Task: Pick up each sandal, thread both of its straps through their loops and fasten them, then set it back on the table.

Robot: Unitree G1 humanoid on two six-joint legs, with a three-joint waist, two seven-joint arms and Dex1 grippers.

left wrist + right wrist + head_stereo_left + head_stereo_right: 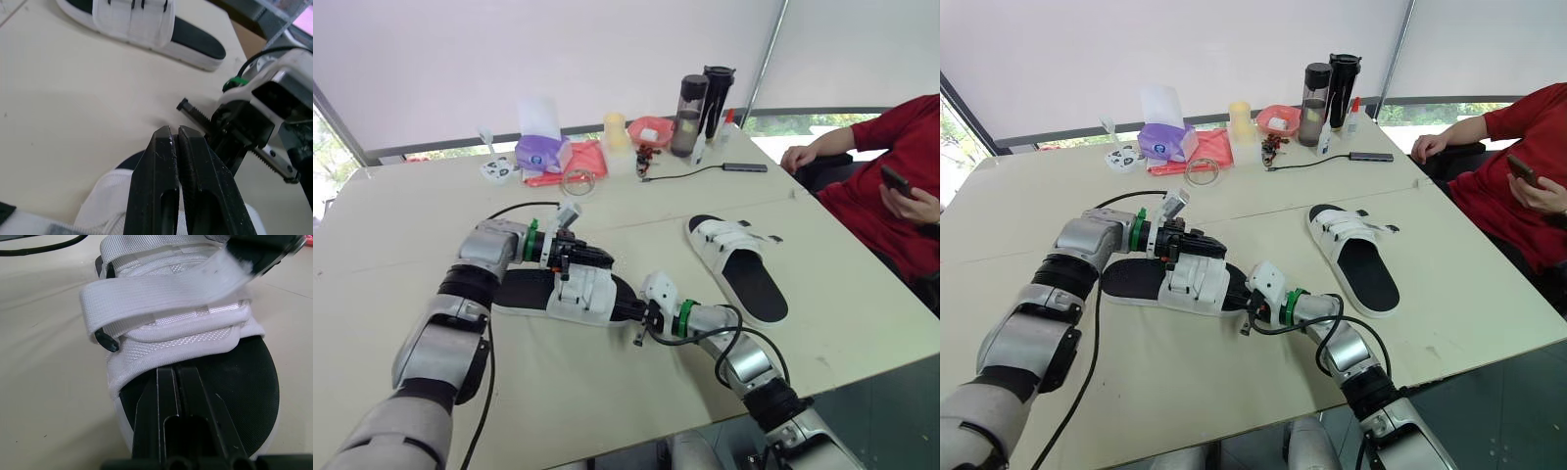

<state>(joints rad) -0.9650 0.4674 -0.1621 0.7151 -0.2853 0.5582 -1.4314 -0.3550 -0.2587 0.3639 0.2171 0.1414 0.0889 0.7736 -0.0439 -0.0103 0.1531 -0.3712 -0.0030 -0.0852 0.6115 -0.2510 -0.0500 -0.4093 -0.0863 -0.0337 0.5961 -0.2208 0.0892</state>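
Observation:
A white-strapped sandal with a black sole [578, 294] lies on the table between my two grippers. My left gripper [592, 259] is over its upper, and its fingers [173, 132] are shut. In the right wrist view it pinches the raised free end of a white strap [161, 293]. From the toe side, my right gripper [631, 311] is shut, its tips [173, 369] on the black footbed at the edge of the upper. The second sandal [741, 262] lies flat to the right, its straps across the top.
A person in red [891, 196] sits at the table's right side holding a phone. Along the back stand two dark bottles [700, 113], a pink bowl [651, 130], a purple tissue pack [543, 152], a tape roll [578, 182] and a cable with a hub [744, 167].

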